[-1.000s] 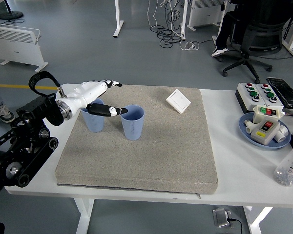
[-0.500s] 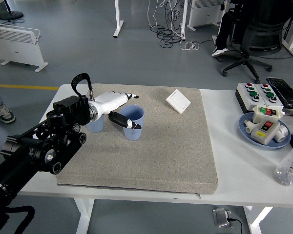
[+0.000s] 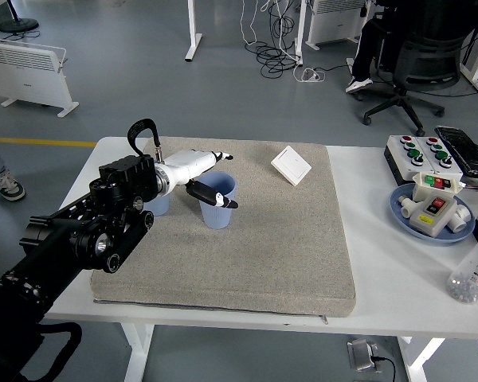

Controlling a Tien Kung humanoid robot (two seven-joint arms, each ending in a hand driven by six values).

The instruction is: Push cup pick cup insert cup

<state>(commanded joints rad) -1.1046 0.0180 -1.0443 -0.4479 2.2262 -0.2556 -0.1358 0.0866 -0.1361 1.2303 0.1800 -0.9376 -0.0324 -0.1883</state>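
Two light-blue cups stand upright on the grey mat [image 3: 247, 255], in its far left part. The right cup [image 3: 219, 208] has my left hand [image 3: 225, 180] around it: the white fingers [image 3: 207, 156] stretch straight past its far rim and the thumb [image 3: 211, 196] lies across its front wall. The hand is open, not clenched on the cup. The left cup [image 3: 159, 204] is mostly hidden behind my black forearm [image 3: 103, 227]. My right arm does not show.
A white square plate [image 3: 291, 165] lies at the mat's far right. On the table's right are a button box [image 3: 418, 153], a blue dish [image 3: 404, 216] of parts and a red-capped bottle [image 3: 472, 274]. An office chair stands beyond the table.
My left arm has swung in over the table and to the right. The hand came down from above the cups to straddle the right cup, which stayed in place.
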